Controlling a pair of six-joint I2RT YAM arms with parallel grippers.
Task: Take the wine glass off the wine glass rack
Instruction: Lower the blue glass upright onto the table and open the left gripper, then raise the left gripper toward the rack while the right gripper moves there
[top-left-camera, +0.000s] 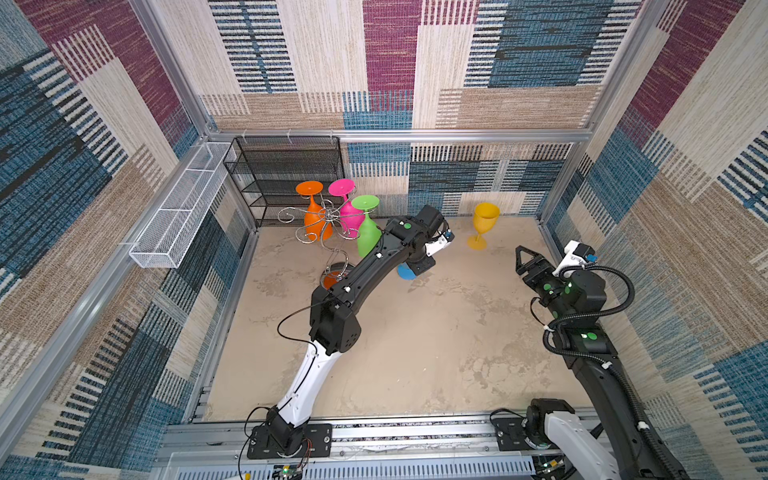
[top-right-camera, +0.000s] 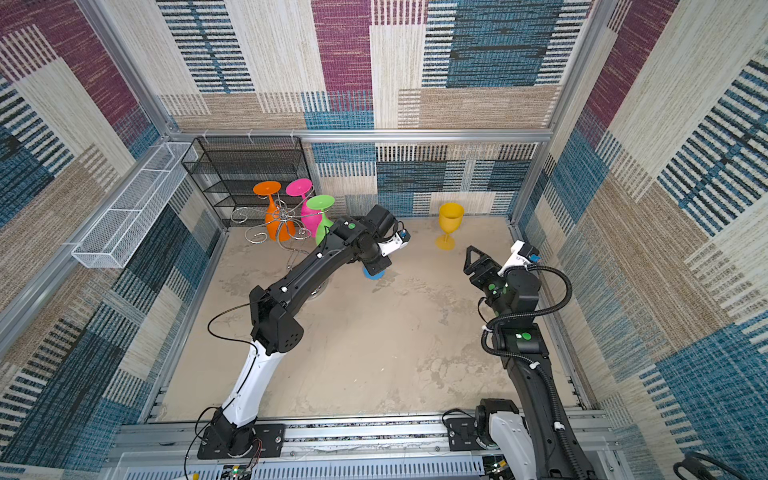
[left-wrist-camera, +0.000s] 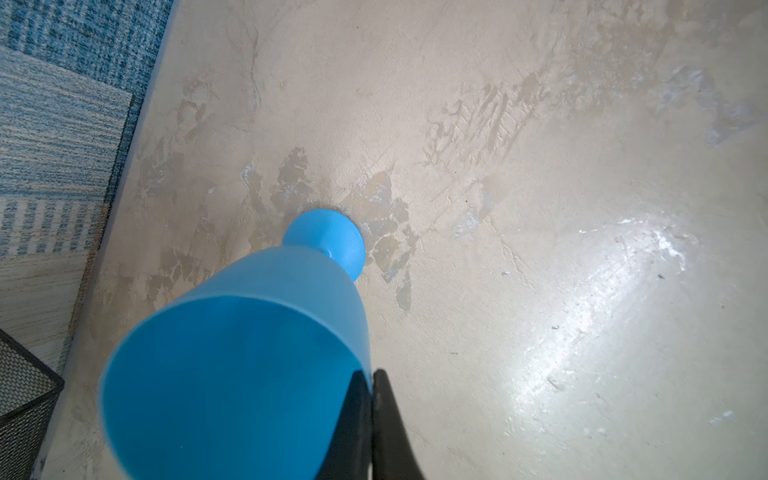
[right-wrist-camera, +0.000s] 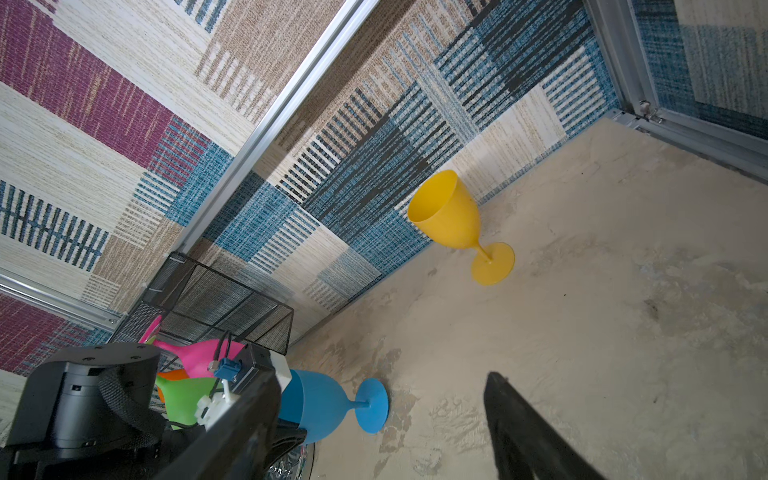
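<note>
The chrome wine glass rack (top-left-camera: 328, 216) stands at the back left, its round base (top-left-camera: 334, 276) partly hidden behind my left arm. Orange (top-left-camera: 316, 224), pink (top-left-camera: 349, 212) and green (top-left-camera: 368, 235) glasses hang upside down from it. A blue wine glass (left-wrist-camera: 249, 353) is off the rack, upright, right of the base. My left gripper (left-wrist-camera: 371, 374) is shut on its rim, one finger inside the bowl and one outside. The blue foot (right-wrist-camera: 372, 405) is at the table; I cannot tell if it touches. My right gripper (top-left-camera: 524, 255) is open and empty near the right wall.
A yellow glass (top-left-camera: 484, 224) stands upright on the table near the back wall. A black mesh shelf unit (top-left-camera: 286, 178) stands behind the rack. A long white mesh basket (top-left-camera: 183, 208) hangs on the left wall. Aluminium frame rails border the table.
</note>
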